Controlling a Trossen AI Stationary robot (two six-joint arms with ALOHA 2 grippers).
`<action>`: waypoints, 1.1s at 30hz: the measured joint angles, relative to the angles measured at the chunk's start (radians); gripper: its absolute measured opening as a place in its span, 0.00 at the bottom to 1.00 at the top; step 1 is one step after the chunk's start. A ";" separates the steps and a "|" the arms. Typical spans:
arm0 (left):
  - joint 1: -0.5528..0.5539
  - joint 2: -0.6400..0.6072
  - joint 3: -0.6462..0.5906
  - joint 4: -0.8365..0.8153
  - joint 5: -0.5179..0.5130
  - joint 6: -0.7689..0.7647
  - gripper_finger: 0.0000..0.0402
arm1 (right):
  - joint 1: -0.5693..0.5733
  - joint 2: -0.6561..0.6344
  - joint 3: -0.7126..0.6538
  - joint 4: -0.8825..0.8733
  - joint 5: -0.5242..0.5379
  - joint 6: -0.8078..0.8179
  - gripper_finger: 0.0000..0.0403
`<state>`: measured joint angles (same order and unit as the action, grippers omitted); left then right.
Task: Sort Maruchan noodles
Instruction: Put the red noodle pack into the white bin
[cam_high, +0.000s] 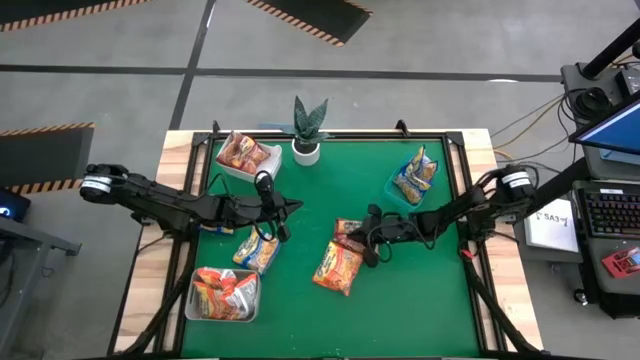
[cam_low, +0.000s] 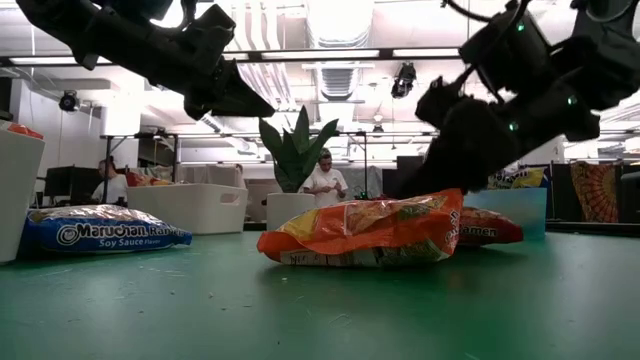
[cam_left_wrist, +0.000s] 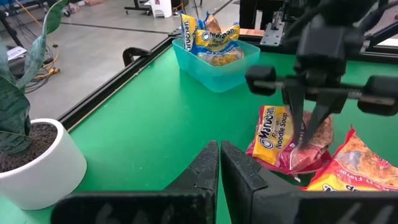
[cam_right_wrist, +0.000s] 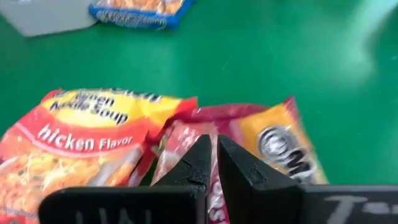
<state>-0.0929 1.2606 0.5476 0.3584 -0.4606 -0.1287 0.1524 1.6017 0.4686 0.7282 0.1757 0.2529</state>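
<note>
Centrally, crinkly orange noodle packet (cam_high: 338, 269) overlaps red packet (cam_high: 349, 235)

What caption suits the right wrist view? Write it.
Right gripper, fingers nearly closed, poised over a red noodle packet beside an orange chicken-flavor packet.

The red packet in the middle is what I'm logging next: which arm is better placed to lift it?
Right, probably. The right pincer hangs directly over the red packet, fingers nearly together. The left pincer sits farther off, shut, nearer the blue packet.
</note>
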 joint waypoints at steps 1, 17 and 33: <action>0.000 0.000 0.000 0.000 0.000 0.000 0.00 | 0.000 0.021 0.000 0.014 -0.019 0.012 0.05; -0.015 0.008 0.000 0.095 0.085 -0.015 0.00 | -0.009 -0.266 0.001 -0.299 -0.053 0.087 0.05; -0.026 0.361 0.163 0.288 0.142 0.092 0.00 | -0.009 -0.634 0.001 -0.791 -0.109 0.541 0.05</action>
<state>-0.1192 1.6220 0.7109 0.6467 -0.3185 -0.0366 0.1436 0.9678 0.4694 -0.0626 0.0666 0.7943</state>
